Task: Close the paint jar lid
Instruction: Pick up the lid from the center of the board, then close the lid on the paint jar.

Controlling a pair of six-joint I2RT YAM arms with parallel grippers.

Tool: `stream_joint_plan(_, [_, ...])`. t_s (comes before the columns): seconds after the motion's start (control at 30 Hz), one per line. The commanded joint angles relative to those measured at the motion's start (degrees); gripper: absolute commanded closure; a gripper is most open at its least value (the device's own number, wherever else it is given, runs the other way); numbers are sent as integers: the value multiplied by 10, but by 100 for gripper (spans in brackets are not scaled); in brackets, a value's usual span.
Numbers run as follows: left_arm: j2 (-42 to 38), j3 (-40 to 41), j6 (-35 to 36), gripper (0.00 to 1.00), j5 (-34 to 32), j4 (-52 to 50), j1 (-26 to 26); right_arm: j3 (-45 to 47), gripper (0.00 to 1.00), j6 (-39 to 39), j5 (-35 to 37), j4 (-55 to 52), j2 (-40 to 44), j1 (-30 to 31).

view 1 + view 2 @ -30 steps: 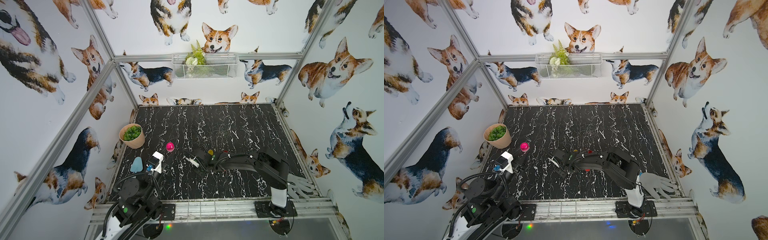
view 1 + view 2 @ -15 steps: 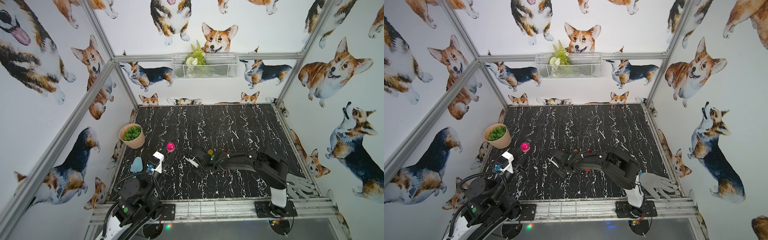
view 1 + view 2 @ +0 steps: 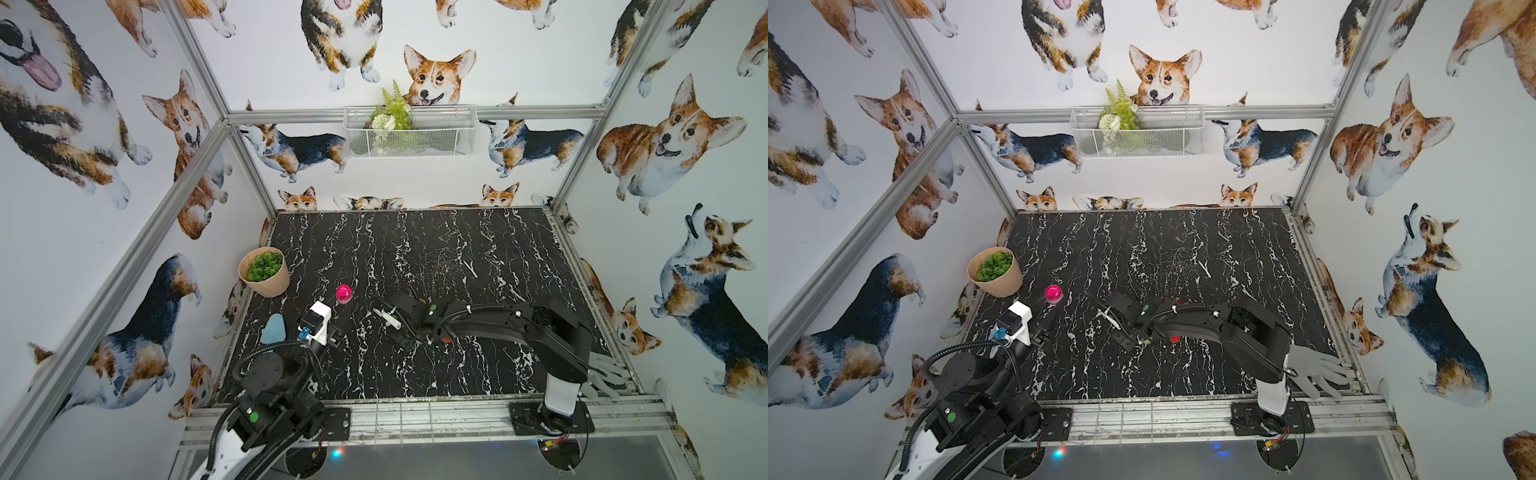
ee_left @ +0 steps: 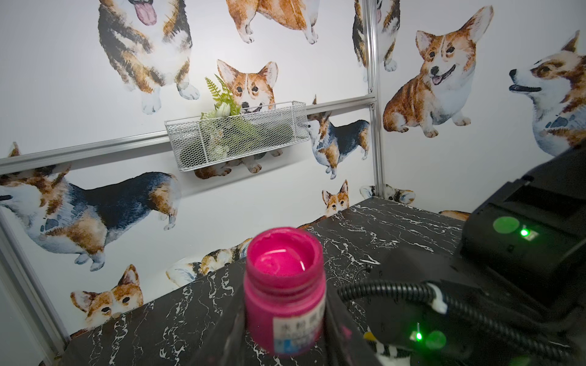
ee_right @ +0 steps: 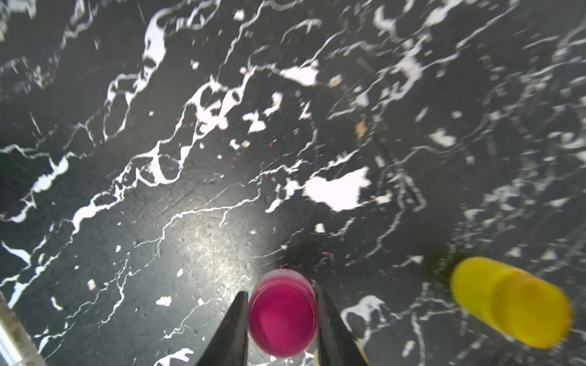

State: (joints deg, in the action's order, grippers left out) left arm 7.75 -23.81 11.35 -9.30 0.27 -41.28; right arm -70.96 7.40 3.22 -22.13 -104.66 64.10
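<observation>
Black marble table (image 3: 415, 249): L gripper (image 4: 283, 342) is clamping open pink paint jar (image 4: 283, 285) nr table's left edge. R gripper (image 5: 280, 293) is pinching pink lid (image 5: 282, 320) mid-table, apart from jar; yellow jar (image 5: 510, 301) just beside.

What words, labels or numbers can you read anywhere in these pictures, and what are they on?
The white label on the open magenta paint jar: printed characters, too blurred to read.
The magenta lid and the yellow jar: no text shows.
Nothing else in any view carries readable text.
</observation>
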Motion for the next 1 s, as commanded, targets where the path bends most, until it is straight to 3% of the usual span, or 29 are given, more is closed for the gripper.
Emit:
stream_joint_plan(0.0, [18, 13, 2, 63, 5, 38, 0, -12, 70, -9, -29, -52, 43, -21])
stream_joint_plan(0.3, [62, 70, -14, 62, 26, 114, 1, -50, 70, -41, -84, -131, 150, -73])
stream_joint_plan(0.97, [217, 127, -30, 63, 107, 251, 1, -135, 69, -65, -163, -154, 190, -74])
